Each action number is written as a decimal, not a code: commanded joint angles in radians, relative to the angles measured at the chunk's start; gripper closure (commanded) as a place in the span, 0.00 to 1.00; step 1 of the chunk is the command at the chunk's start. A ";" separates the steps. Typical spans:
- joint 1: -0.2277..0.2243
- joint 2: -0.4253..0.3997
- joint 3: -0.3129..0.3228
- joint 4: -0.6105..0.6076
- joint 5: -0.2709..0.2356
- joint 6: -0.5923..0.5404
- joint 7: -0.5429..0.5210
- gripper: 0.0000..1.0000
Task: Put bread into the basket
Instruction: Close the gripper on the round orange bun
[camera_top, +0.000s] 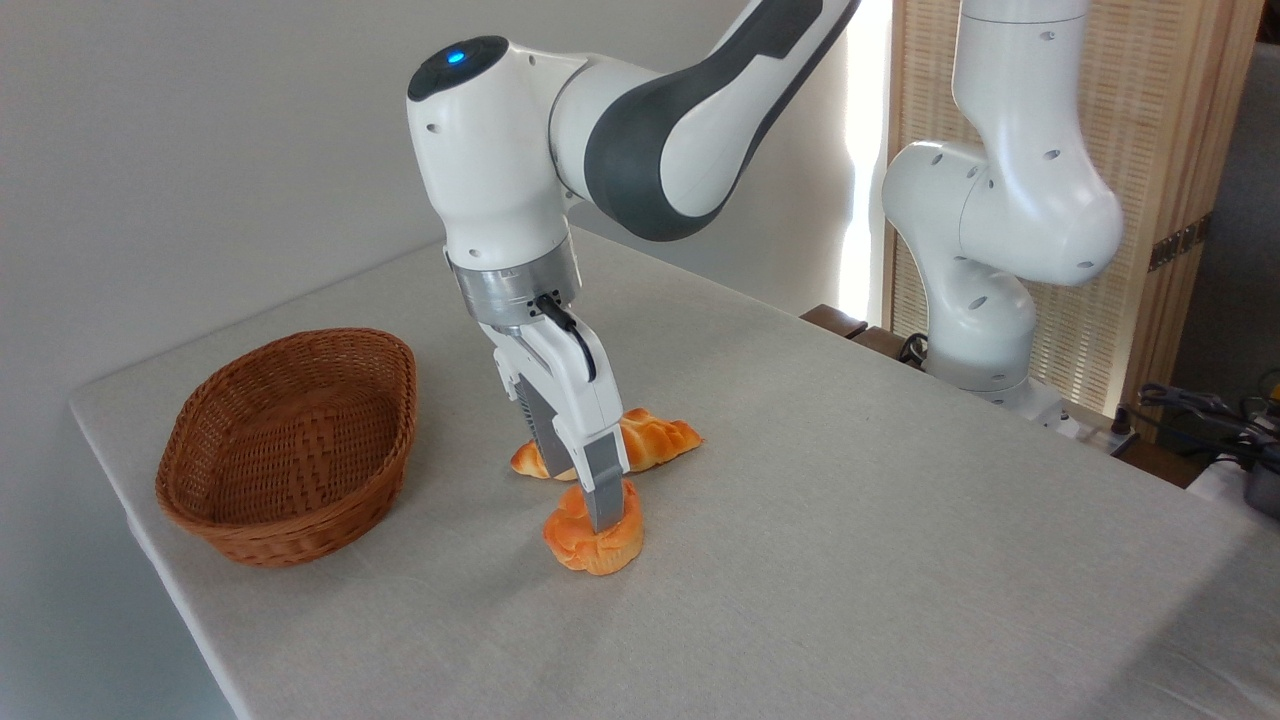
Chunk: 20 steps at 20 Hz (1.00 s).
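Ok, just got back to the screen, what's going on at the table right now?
The arm's tool is down on the small orange bun, one finger pressed into its top, the other in view behind. The bun sits on the table; it is not gripped yet. The braided loaf lies just behind it, untouched. The wicker basket stands to the left with nothing in it, so the bread is not yet in.
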 joint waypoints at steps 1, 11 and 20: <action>-0.001 0.006 0.002 -0.010 -0.002 0.022 0.006 0.01; 0.001 0.019 0.004 -0.016 0.010 0.020 0.017 0.32; 0.001 0.026 0.004 -0.018 0.011 0.020 0.020 0.84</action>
